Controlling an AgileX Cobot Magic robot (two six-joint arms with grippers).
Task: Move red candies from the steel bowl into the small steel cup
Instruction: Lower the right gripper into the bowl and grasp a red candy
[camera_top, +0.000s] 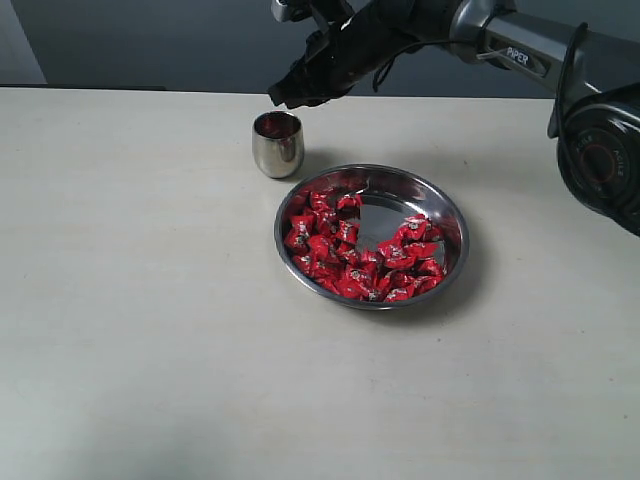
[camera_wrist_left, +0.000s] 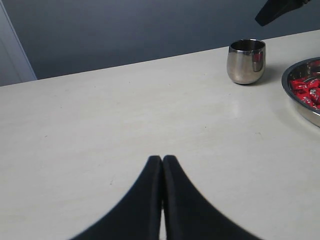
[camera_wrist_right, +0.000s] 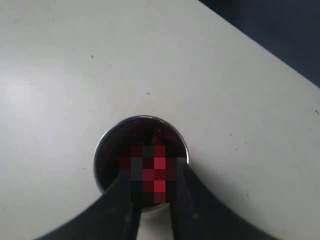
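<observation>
Red candies (camera_top: 360, 255) lie heaped in the steel bowl (camera_top: 458, 225), just beside the small steel cup (camera_top: 277, 143); some red also shows inside the cup. The right gripper (camera_wrist_right: 152, 172) hangs directly above the cup's mouth, jaws parted a little. Judged: placed there so a candy falls straight in. Blur hides what is in the gap. The left gripper (camera_wrist_left: 162, 159) is well away from the cup, jaws pressed together and empty, probably kept clear of the working arm.

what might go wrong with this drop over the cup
The right gripper hangs, jaws parted, above the narrow small steel cup: a candy released off-centre may clip the rim and bounce onto the table. The cup is rounded and close to the steel bowl, so a low swing back could tip it.
</observation>
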